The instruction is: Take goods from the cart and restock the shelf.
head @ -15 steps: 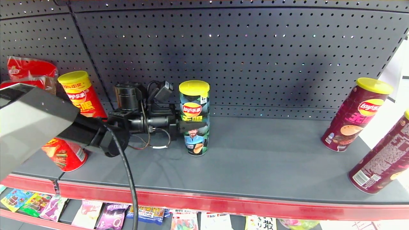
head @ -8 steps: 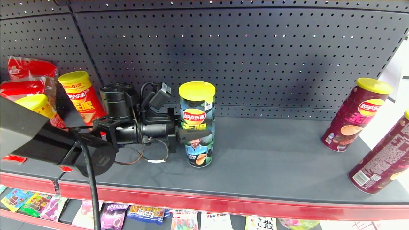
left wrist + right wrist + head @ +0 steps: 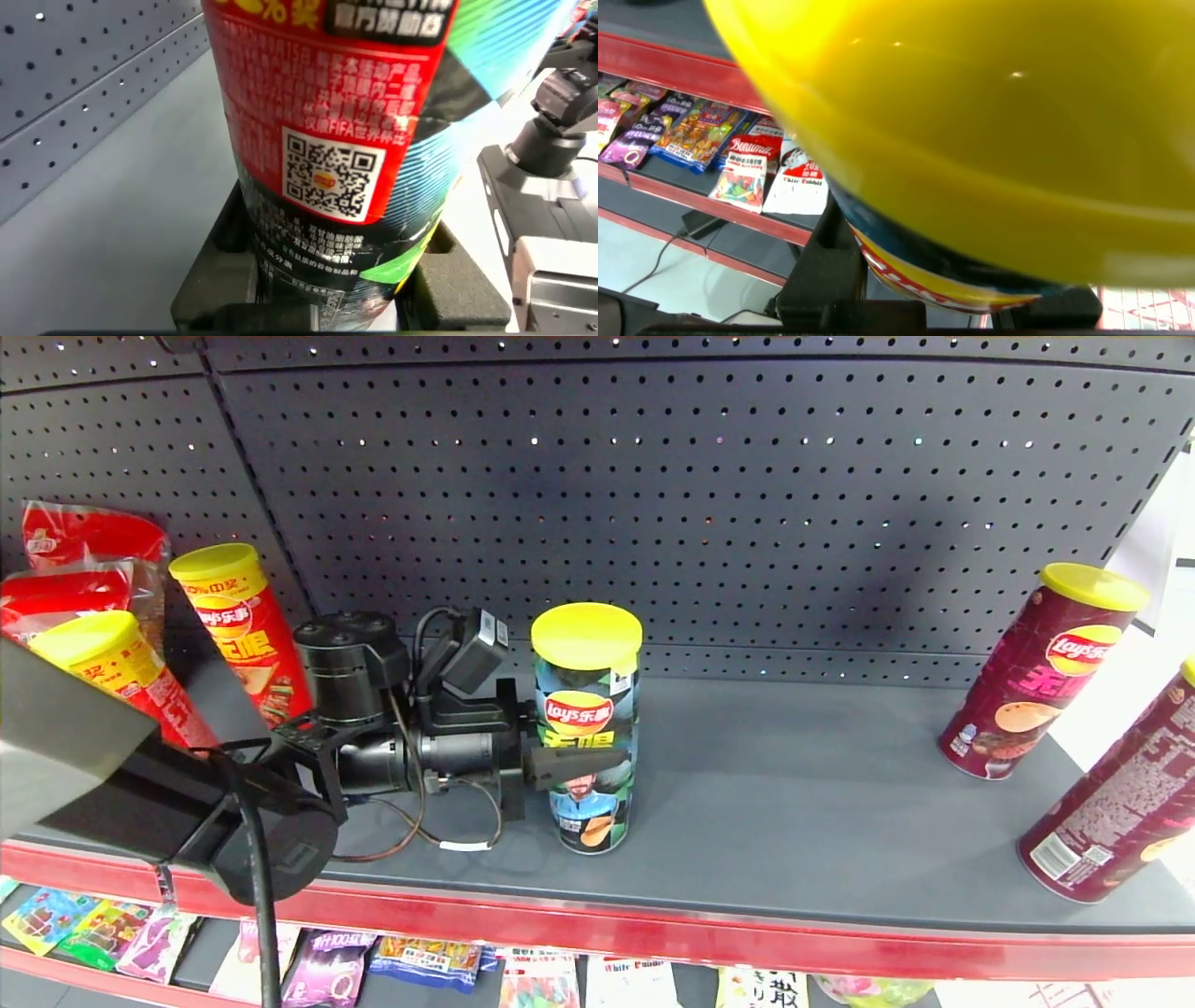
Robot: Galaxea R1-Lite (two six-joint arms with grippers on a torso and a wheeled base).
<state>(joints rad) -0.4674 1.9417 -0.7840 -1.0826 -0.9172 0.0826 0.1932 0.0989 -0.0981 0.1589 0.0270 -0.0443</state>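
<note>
A chip can (image 3: 586,709) with a yellow lid and a green-and-blue wrapper stands upright on the grey shelf board (image 3: 794,803), left of the middle. My left gripper (image 3: 579,763) comes in from the left and is shut on its lower half. The left wrist view shows the can's red panel with a printed code (image 3: 336,140) between the black fingers (image 3: 224,233). My right gripper (image 3: 943,299) is shut on a second yellow-lidded can (image 3: 971,121), held in front of a lower shelf.
Two red cans (image 3: 245,621) (image 3: 121,672) and red bags (image 3: 84,537) stand at the left. Two maroon cans (image 3: 1036,672) (image 3: 1111,803) lean at the right. A pegboard wall (image 3: 709,504) backs the shelf, with a red lip (image 3: 653,924) in front. Snack packets (image 3: 327,971) hang below.
My left gripper has drawn the green-and-blue can from the back of the shelf toward the front edge and slightly right. The arm now uncovers the nearer red can.
</note>
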